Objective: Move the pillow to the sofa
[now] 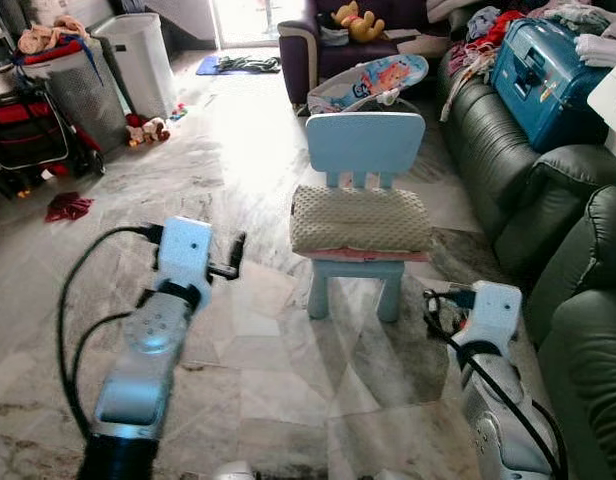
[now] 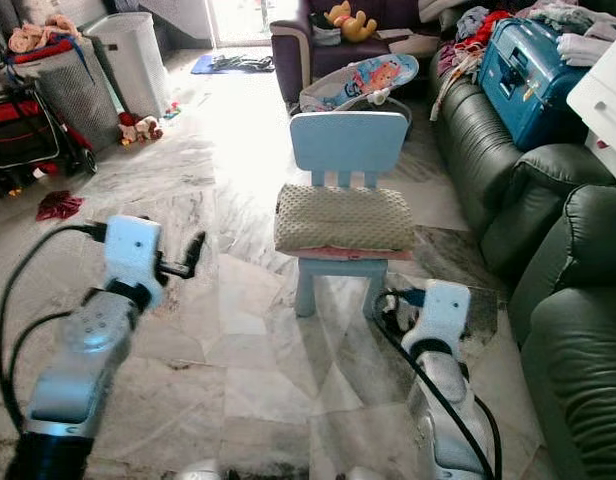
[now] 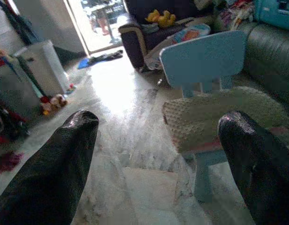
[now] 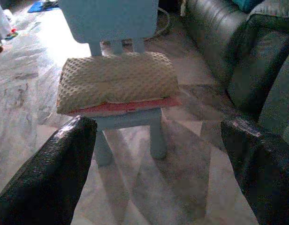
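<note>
Task not yet begun: beige knobbly pillow point(image 1: 360, 219) lying flat on seat of small pale-blue plastic chair point(image 1: 364, 148), atop a thin pink cushion point(image 4: 128, 106), untouched. Dark green leather sofa point(image 1: 528, 190), the destination, just beside the chair on the robot's right, its far cushions heaped with clothes and a blue hard-shell case point(image 1: 540, 72). Left gripper point(image 3: 158, 164) raised ahead of the chair on its left, black fingers point(image 3: 60, 159) spread wide, nothing between them. Right gripper point(image 4: 158, 164) lower, near the chair's front right leg, fingers likewise wide apart and empty, pillow framed in the gap. All still left, by the look of it: closing in, gripping the pillow, lifting, carrying across to the sofa. Grey marble floor point(image 1: 248, 300) between robot and chair. No brand, label or writing legible anywhere.
</note>
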### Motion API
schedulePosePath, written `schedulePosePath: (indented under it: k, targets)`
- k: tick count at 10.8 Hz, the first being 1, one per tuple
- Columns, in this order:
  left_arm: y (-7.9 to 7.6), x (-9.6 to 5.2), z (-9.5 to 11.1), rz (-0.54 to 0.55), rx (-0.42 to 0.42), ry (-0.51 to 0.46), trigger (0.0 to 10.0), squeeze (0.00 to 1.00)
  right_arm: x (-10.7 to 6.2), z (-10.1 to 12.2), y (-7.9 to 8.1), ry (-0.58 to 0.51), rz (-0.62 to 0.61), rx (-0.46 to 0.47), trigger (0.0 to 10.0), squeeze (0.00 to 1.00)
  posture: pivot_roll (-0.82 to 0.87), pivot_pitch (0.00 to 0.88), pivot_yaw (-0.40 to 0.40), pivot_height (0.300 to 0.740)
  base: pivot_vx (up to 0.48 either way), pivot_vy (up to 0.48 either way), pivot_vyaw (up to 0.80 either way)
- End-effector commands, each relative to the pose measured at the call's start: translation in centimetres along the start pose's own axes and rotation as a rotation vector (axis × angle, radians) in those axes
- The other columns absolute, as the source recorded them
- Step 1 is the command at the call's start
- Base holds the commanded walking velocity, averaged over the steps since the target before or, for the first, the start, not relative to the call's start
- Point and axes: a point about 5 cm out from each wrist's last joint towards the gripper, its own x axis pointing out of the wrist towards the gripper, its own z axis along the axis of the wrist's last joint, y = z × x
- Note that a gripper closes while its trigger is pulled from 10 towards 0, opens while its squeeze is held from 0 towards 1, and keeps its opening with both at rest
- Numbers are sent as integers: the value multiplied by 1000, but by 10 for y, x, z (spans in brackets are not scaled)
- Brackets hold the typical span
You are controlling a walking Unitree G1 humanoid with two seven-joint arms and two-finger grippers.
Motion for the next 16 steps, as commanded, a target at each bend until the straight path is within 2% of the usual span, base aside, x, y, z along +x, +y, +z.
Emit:
schedulePosePath:
  k: [1,3,5,8,12,14,15,16]
  targets:
    - [0,-2,-1,4,1,2,10000,0,-1,2,2,-2,12,-1,10000,0,11,0,29,740,0,0,0]
    - [-2,-3,0,-10,-10,-3,10000,0,1,5,4,-9,31,-3,10000,0,13,0,24,740,0,-195,0]
    - [0,-1,-1,2,-19,3,10000,0,1,6,4,-19,47,-9,10000,0,7,0,17,740,0,-452,328]
    - [-6,-2,-5,-7,-34,10,10000,0,-1,6,-1,-20,49,4,10000,0,-3,0,-2,740,0,-480,219]
    - [-6,-3,-8,43,-27,26,10000,0,1,13,-8,-48,44,-14,10000,0,-3,0,-11,740,0,0,0]
    - [-1,-6,-11,62,-42,40,10000,0,0,12,-11,-38,29,-8,10000,0,0,0,-17,740,0,0,0]
    - [0,-7,-10,53,14,29,10000,0,-2,10,-11,-25,25,6,10000,0,15,0,-31,740,0,0,0]
    - [2,-8,-11,62,20,49,10000,0,-5,8,-11,-10,16,40,10000,0,20,0,-42,740,0,0,0]
